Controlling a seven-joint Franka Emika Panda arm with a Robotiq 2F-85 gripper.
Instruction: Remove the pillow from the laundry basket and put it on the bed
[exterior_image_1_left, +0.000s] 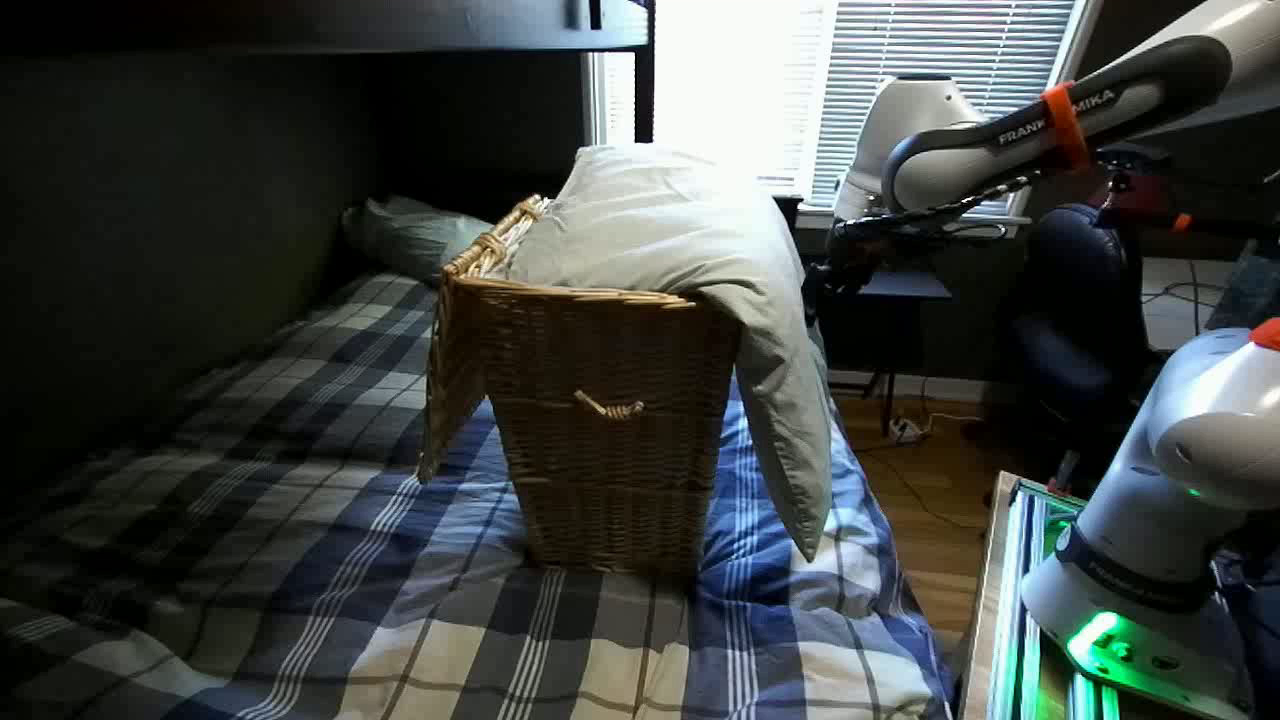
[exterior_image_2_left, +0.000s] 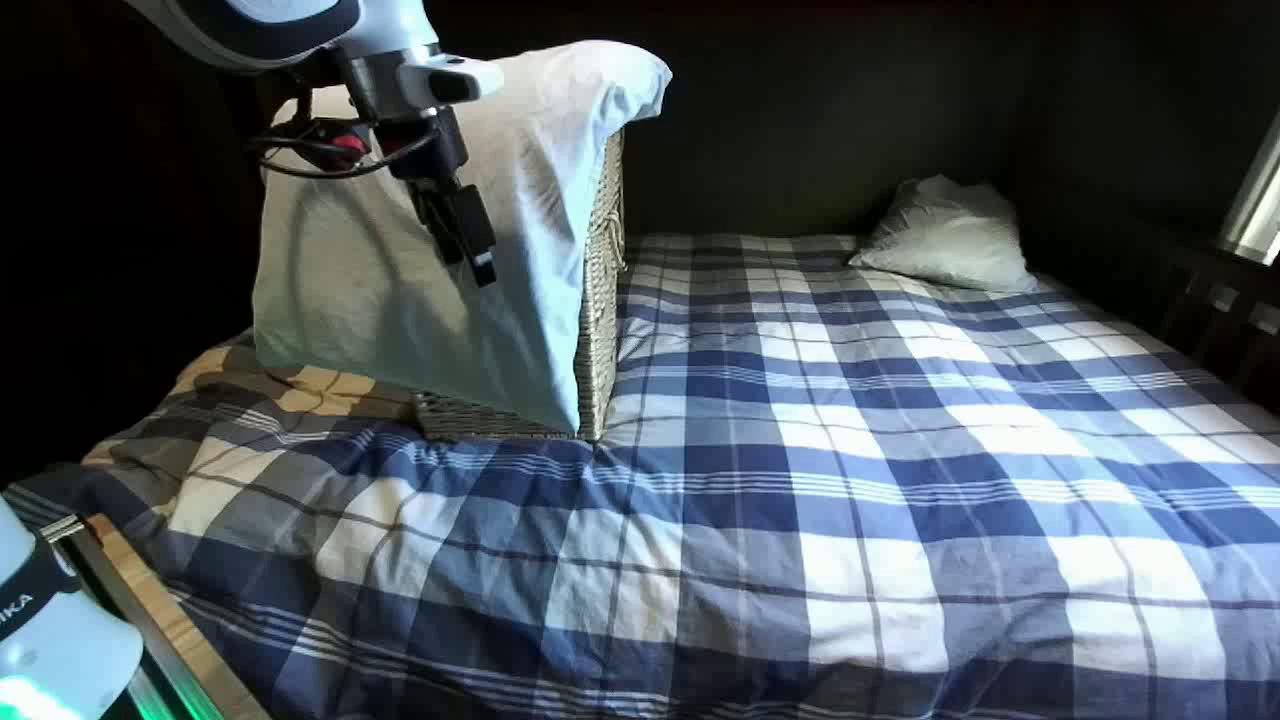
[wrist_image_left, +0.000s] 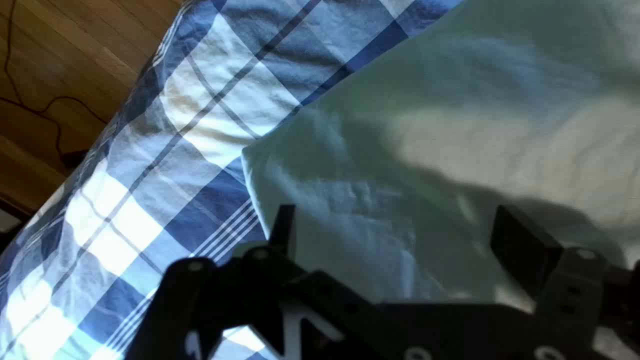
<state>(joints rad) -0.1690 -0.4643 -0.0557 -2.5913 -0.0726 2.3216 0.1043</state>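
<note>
The large pale pillow (exterior_image_1_left: 650, 220) sits in the top of the tan wicker laundry basket (exterior_image_1_left: 610, 450) and drapes over its robot-side rim. In an exterior view the pillow (exterior_image_2_left: 400, 290) hangs down in front, hiding much of the basket (exterior_image_2_left: 600, 300). The basket stands upright on the plaid-covered bed (exterior_image_2_left: 900, 480). My gripper (exterior_image_2_left: 478, 265) is at the hanging face of the pillow, pointing down. In the wrist view the gripper (wrist_image_left: 392, 225) is open, with pillow fabric (wrist_image_left: 350, 200) showing between and beyond its fingers. I cannot tell whether they touch the fabric.
A smaller greyish pillow (exterior_image_1_left: 415, 235) lies at the far end of the bed. A wicker lid (exterior_image_1_left: 455, 380) hangs from the basket's side. The upper bunk (exterior_image_1_left: 330, 25) overhangs the bed. The robot base (exterior_image_1_left: 1130, 580) stands beside the bed edge; wooden floor (wrist_image_left: 90, 55) lies below.
</note>
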